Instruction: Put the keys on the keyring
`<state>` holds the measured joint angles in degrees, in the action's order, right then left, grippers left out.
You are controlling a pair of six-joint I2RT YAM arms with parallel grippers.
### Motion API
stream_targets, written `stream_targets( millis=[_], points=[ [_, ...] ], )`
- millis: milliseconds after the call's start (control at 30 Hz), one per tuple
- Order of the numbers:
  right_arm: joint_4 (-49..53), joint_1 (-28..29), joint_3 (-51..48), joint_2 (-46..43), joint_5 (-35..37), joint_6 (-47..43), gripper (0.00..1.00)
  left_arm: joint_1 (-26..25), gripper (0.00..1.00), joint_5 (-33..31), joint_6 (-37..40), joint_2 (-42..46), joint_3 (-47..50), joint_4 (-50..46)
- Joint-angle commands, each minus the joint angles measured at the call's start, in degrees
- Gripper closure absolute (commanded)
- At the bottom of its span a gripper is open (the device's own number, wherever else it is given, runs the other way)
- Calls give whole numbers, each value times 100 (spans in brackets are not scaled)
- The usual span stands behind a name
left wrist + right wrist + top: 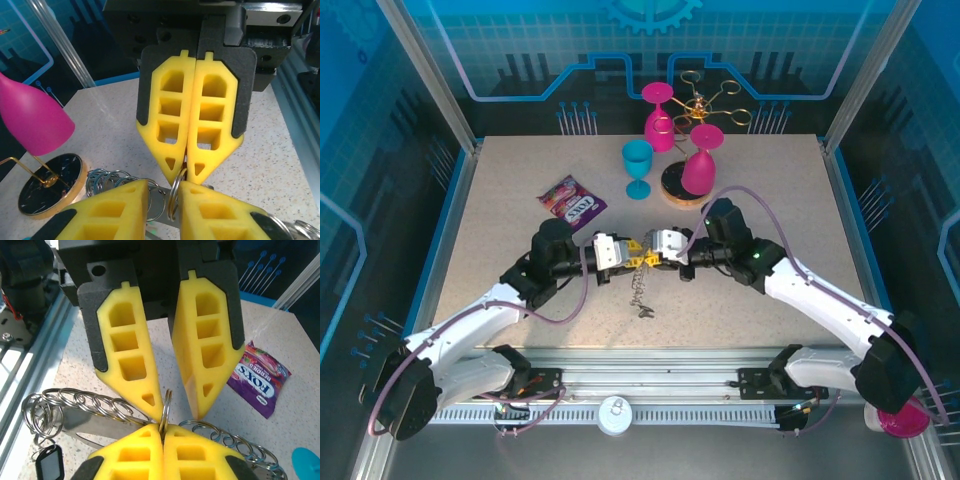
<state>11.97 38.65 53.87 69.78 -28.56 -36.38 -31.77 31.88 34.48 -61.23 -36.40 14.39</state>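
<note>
Top cam sits high behind the arm bases, looking down & fwd over the whole table. I see the left pincer (623, 252) and right pincer (657, 250) tip-to-tip, small, mid-frame. Left wrist cam rides v. close behind the left pincer (164, 186) at btm edge, facing the right pincer (185, 169) head-on. Right wrist cam is mirrored: right pincer (162, 429) at btm, left pincer (173, 409) opposite. Both wrist views share the ring (174, 196) (166, 405) between the tips. Right wrist & top share the candy packet (260, 382) (572, 203) beside the left pincer.
</note>
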Motion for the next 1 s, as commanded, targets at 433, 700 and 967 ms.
stream_targets(
  millis=[433,700,967],
  points=[
    [837,388,940,290,558,-308,79,-36,100,-117,556,96,-192,-395],
    [-1202,-9,-610,-402,538,702,66,-38,100,62,-50,59,159,641],
    [-1355,-16,-813,-421,623,913,77,-35,100,169,-144,15,221,767]
  ],
)
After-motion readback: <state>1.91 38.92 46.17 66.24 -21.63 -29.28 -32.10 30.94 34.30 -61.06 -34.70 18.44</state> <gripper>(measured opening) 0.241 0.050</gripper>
